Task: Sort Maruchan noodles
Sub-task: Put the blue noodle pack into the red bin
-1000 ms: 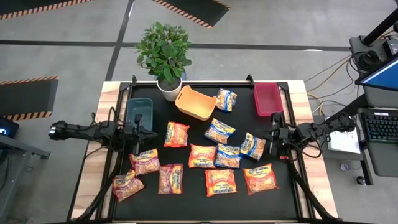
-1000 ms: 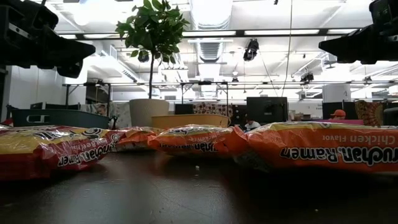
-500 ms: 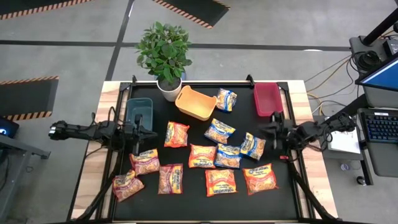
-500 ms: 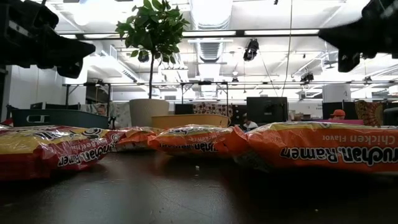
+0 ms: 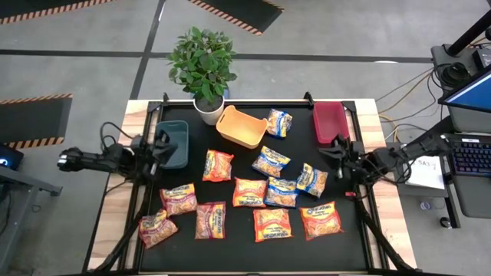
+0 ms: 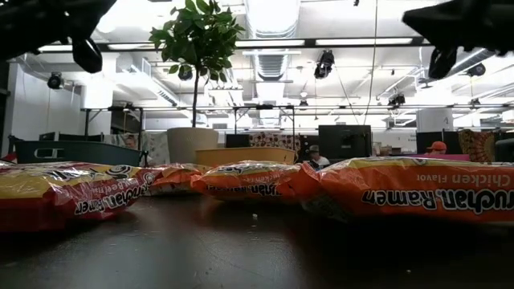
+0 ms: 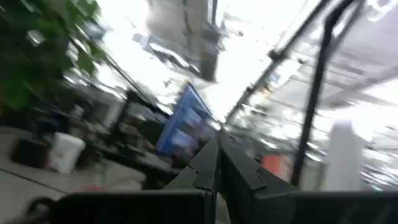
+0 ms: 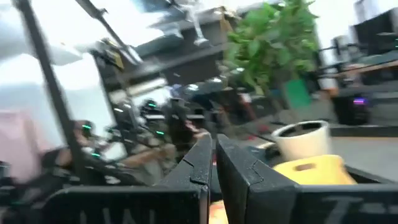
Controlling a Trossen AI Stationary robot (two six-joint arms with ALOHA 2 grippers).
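About a dozen Maruchan packets lie flat on the black mat. The blue-and-yellow ones [image 5: 271, 161] are right of centre, with one [image 5: 278, 123] between the bins. The orange ones [image 5: 249, 192] lie in the middle and toward the near right, and the pinkish-red ones [image 5: 179, 198] at the near left. My left gripper [image 5: 163, 147] hovers over the dark teal bin [image 5: 175, 134], and its fingers [image 7: 217, 163] are shut and empty. My right gripper [image 5: 331, 151] hangs raised by the near end of the red bin [image 5: 330, 121], also shut [image 8: 213, 158] and empty.
An orange bin [image 5: 242, 126] stands at the far middle of the mat. A potted plant [image 5: 203, 65] stands at the far edge between the teal and orange bins. In the low view, packets [image 6: 418, 189] fill the foreground and both arms show at the top corners.
Both grippers have risen and tipped upward. My left gripper drew back from the pinkish-red packets toward the far left, over the teal bin. My right gripper moved from beside the blue-and-yellow packet toward the far edge, near the red bin. No packet has moved.
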